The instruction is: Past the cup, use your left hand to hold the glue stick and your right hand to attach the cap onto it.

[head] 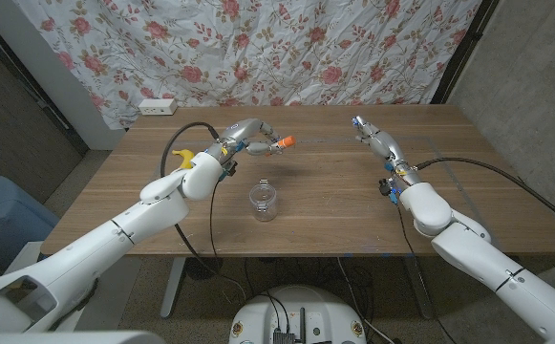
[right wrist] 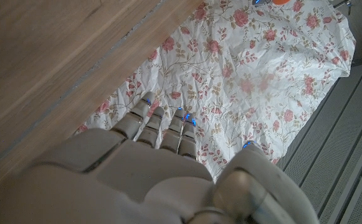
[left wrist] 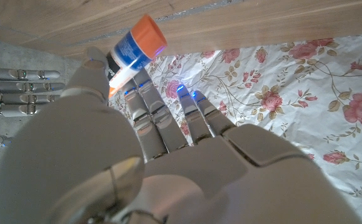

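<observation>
while one left hand (head: 244,135) grips one glue stick (head: 279,144), one cup (head: 265,202) stands.

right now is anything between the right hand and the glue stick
Nothing visible. The left hand holds the glue stick above the table, the right hand is apart across bare wood, and the cup stands nearer the robot, off that line.

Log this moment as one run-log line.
left hand: holds capped glue stick past cup | right hand: raised, apart, holds nothing | table: cup upright
</observation>
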